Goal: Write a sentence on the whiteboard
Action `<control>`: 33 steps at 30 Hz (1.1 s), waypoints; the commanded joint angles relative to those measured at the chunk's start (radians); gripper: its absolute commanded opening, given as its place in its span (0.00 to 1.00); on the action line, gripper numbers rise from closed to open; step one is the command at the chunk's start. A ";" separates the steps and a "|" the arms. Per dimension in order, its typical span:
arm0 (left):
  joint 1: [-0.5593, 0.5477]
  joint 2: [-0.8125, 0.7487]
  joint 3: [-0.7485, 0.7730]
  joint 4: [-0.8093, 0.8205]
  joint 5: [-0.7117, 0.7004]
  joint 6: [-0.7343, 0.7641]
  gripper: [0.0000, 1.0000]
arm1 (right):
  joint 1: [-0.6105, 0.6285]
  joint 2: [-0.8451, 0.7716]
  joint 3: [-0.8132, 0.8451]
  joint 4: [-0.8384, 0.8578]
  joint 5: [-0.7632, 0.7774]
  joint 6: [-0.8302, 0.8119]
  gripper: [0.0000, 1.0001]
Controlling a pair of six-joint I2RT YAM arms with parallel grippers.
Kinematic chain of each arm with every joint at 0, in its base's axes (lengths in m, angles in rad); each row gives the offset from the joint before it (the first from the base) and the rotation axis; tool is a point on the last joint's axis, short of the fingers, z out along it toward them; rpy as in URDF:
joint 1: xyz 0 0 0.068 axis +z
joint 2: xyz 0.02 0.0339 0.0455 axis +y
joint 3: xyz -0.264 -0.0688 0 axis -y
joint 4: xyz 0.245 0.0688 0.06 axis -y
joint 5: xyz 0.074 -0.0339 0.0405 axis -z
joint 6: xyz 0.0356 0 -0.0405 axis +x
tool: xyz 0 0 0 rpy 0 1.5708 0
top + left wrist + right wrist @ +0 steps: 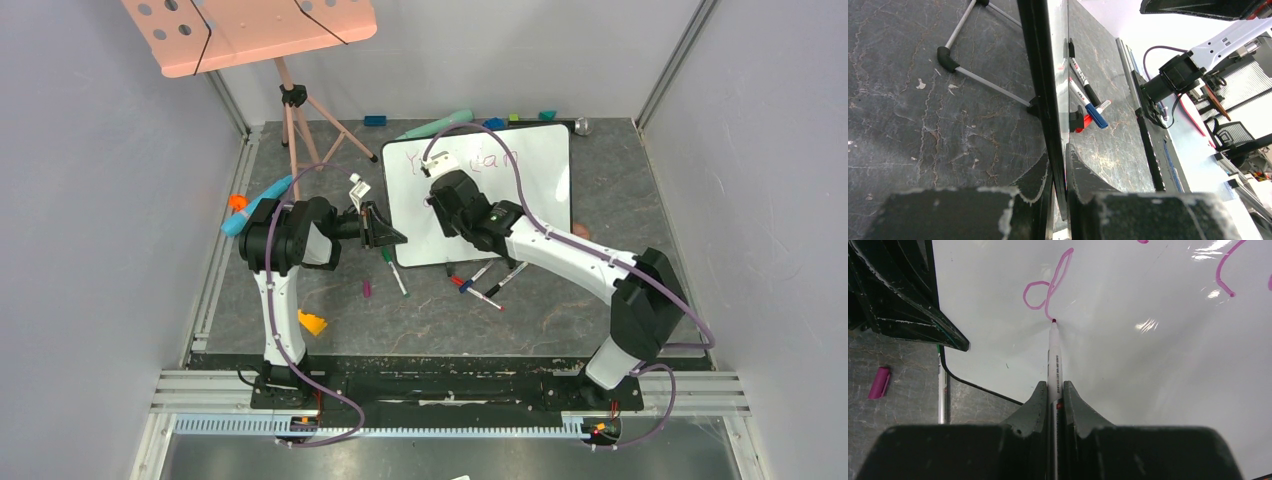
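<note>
The whiteboard (540,170) stands tilted on the table. My left gripper (395,237) is shut on its left edge; in the left wrist view the board's dark frame (1040,75) runs between the fingers of that gripper (1060,165). My right gripper (445,185) hovers over the board's left half, shut on a white marker (1054,360) whose magenta tip touches the board (1148,365). The sentence (470,160) shows "You can" in the top line, partly hidden by my right arm. A fresh magenta "d" (1045,290) sits just above the tip.
Several loose markers (485,280) lie below the board, a green one (393,270) near its lower left corner. A pink cap (879,382) lies left of the board. A pink perforated board on a tripod (250,30) stands at the back left. An orange piece (312,322) lies near the left arm.
</note>
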 commanded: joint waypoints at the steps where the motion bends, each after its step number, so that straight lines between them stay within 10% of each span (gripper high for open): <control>1: -0.001 0.010 0.020 0.089 0.014 0.077 0.02 | -0.017 -0.056 0.000 -0.019 0.037 -0.007 0.00; 33: -0.001 0.012 0.020 0.089 0.015 0.075 0.02 | -0.035 0.024 0.097 0.005 0.015 -0.054 0.00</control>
